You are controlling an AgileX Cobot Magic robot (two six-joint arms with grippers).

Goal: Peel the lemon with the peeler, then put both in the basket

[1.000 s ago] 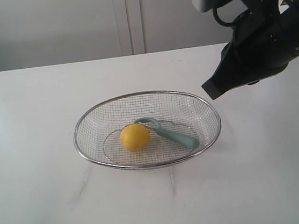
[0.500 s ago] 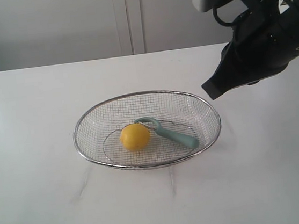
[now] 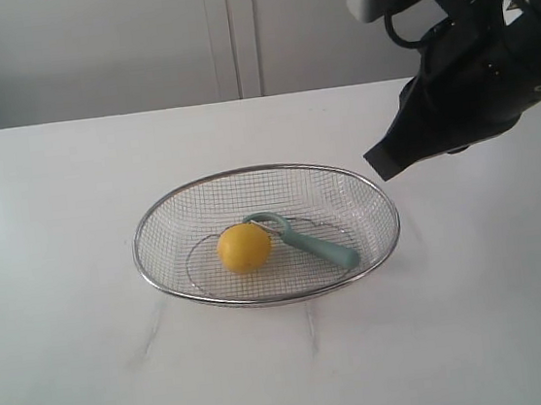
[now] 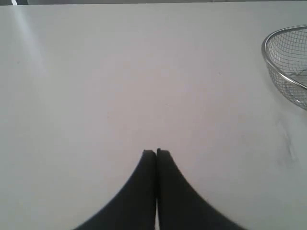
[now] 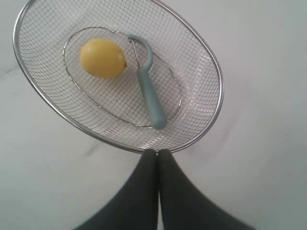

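White tabletop [image 3: 44, 189], pale panelled wall [image 3: 135, 42] behind. Right gripper [image 5: 157, 152]: jaws pressed together, nothing held, hanging off table by basket's right rim. Left gripper [image 4: 156, 153]: jaws closed tight, empty, over bare table, basket rim well apart from it. Basket [image 3: 139, 247] mid-table. Lemon [image 3: 244, 247] inside on mesh floor, left of centre. Peeler [image 3: 304, 242] inside too, blade head just beside lemon's far-right side, handle running right and nearward toward basket wall.
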